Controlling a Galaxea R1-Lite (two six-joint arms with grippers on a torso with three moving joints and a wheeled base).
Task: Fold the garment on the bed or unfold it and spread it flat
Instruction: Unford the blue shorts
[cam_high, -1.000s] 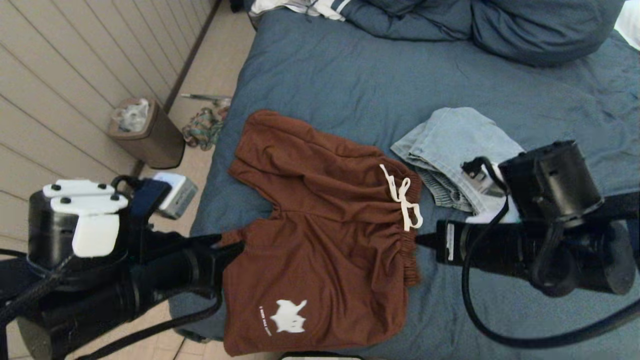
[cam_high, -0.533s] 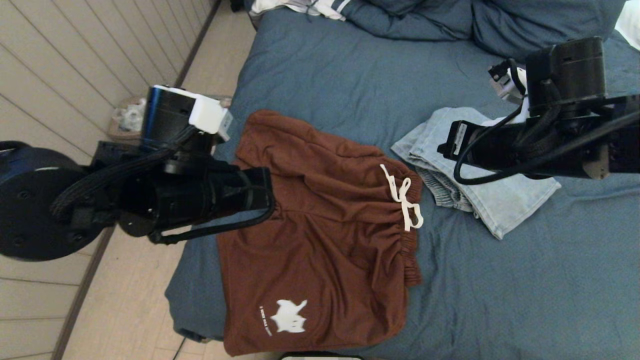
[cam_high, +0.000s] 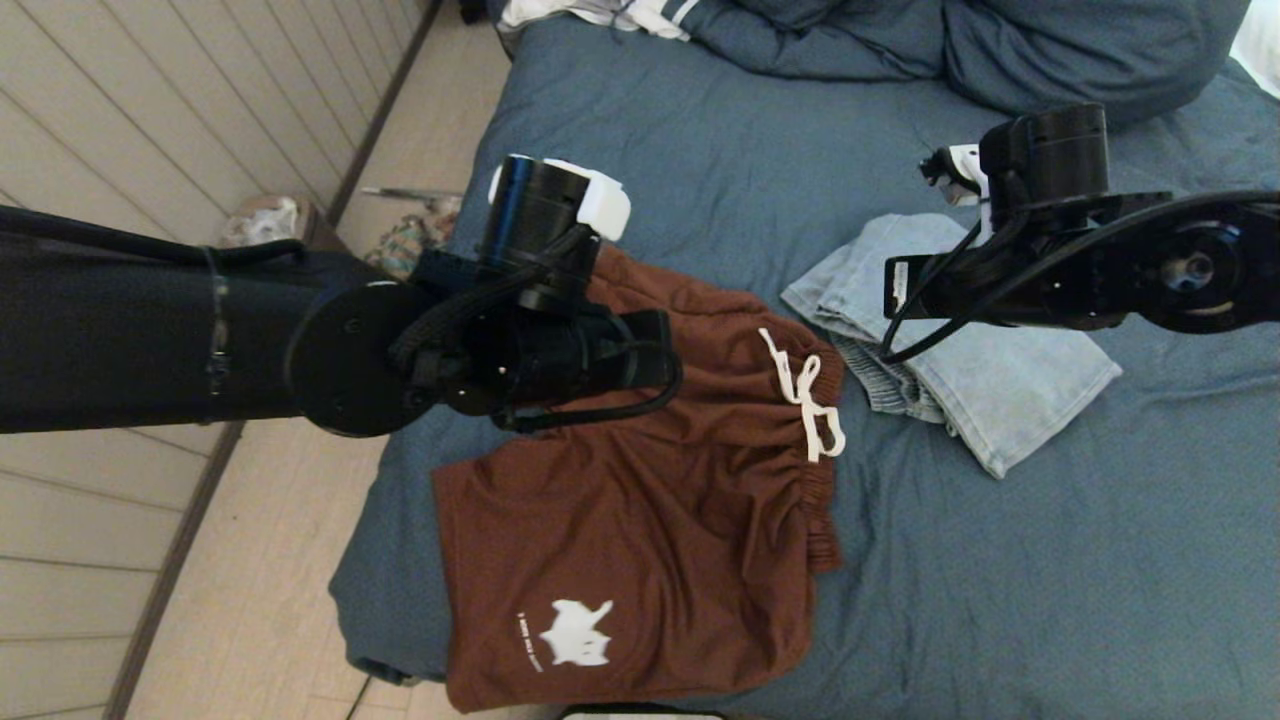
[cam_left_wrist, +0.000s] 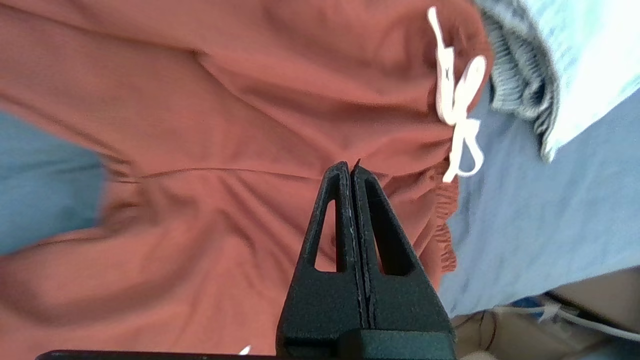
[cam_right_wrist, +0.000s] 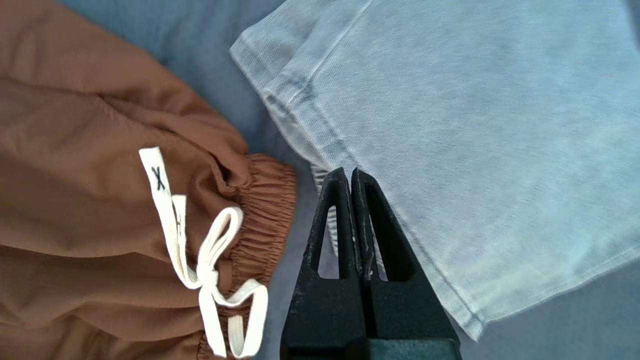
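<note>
Brown shorts (cam_high: 640, 520) with a white drawstring (cam_high: 805, 395) and a white print lie spread on the bed (cam_high: 760, 170), near its left edge. My left gripper (cam_high: 665, 360) hovers over the shorts' far leg, shut and empty. In the left wrist view its closed tips (cam_left_wrist: 350, 167) point over the brown cloth (cam_left_wrist: 200, 150) toward the waistband. My right gripper (cam_high: 890, 290) hangs above a folded light-blue denim garment (cam_high: 1000, 390), also shut and empty. In the right wrist view its tips (cam_right_wrist: 348, 172) sit over the denim's edge (cam_right_wrist: 475, 150), beside the shorts' waistband (cam_right_wrist: 265, 200).
Bunched blue bedding (cam_high: 1000, 50) and a white striped cloth (cam_high: 600, 15) lie at the bed's far end. A bin (cam_high: 262, 220) and some clutter (cam_high: 405, 240) sit on the floor by the panelled wall at left. Bare sheet stretches at the near right.
Both arms have moved from the shorts' sides: the left now over the shorts, the right over the denim. The left gripper has come off the shorts' hem. The shorts lie unchanged.
</note>
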